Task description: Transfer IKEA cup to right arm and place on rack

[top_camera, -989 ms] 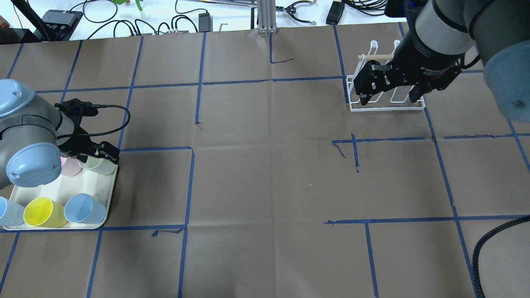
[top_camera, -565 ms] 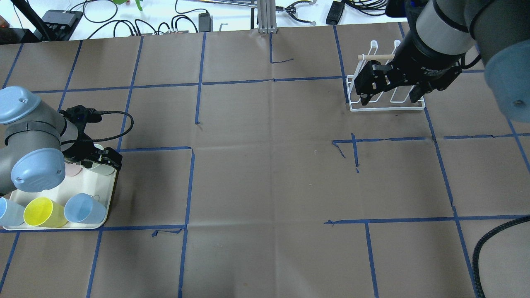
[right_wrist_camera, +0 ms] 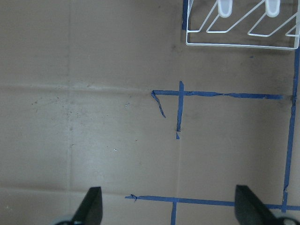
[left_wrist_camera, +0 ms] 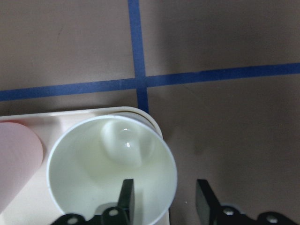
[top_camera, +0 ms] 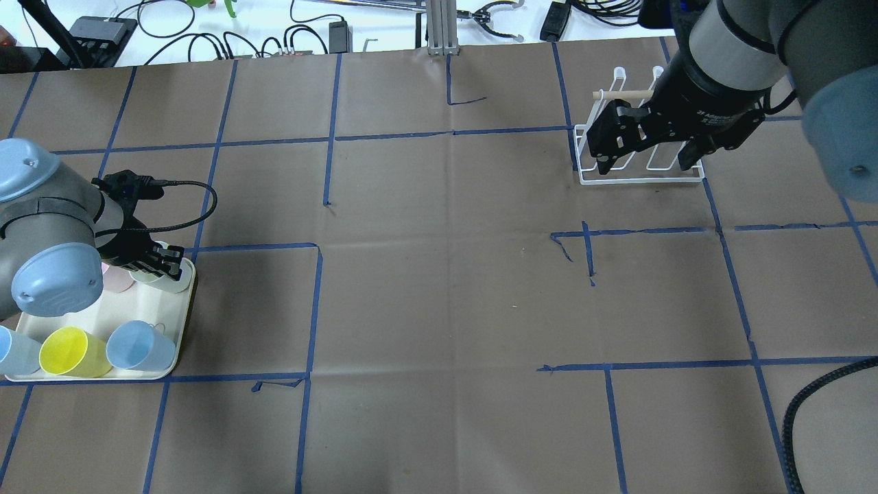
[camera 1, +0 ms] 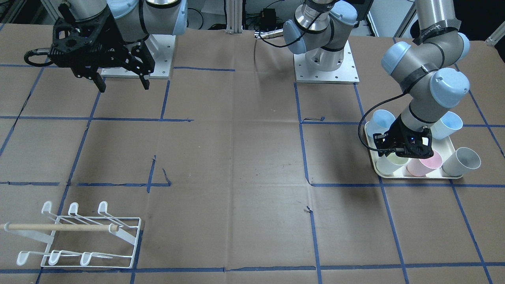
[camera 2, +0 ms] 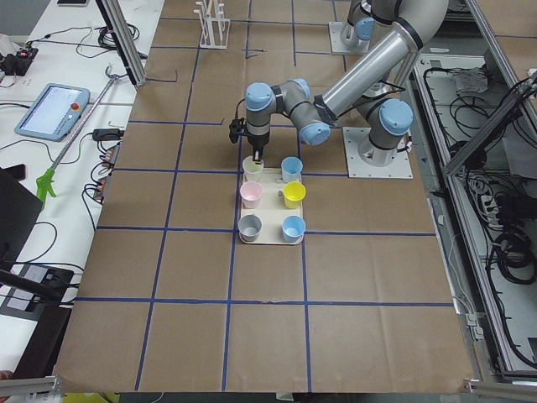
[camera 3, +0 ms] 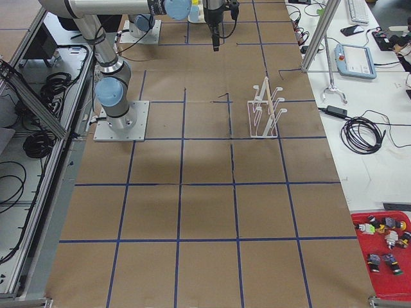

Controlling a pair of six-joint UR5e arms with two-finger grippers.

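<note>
A pale green cup [left_wrist_camera: 112, 164] stands upright in the corner of a cream tray [top_camera: 182, 329]; it also shows in the front view [camera 1: 394, 165]. My left gripper [left_wrist_camera: 164, 197] is partly shut and low over it, with one finger inside the cup and the other outside its wall. The same gripper shows in the overhead view [top_camera: 161, 264]. The white wire rack [top_camera: 641, 182] with its wooden dowel [camera 1: 59, 227] stands empty at the far right. My right gripper [top_camera: 645, 165] is open and empty, held high near the rack.
The tray also holds a pink cup [camera 1: 424, 165], a grey cup [camera 1: 461, 161], a yellow cup [top_camera: 68, 351] and blue cups [top_camera: 137, 345]. Brown paper with blue tape lines covers the table. Cables and tools lie beyond the far edge.
My left gripper has come down onto the pale green cup's rim, and its jaws look narrower. The right arm has not moved.
</note>
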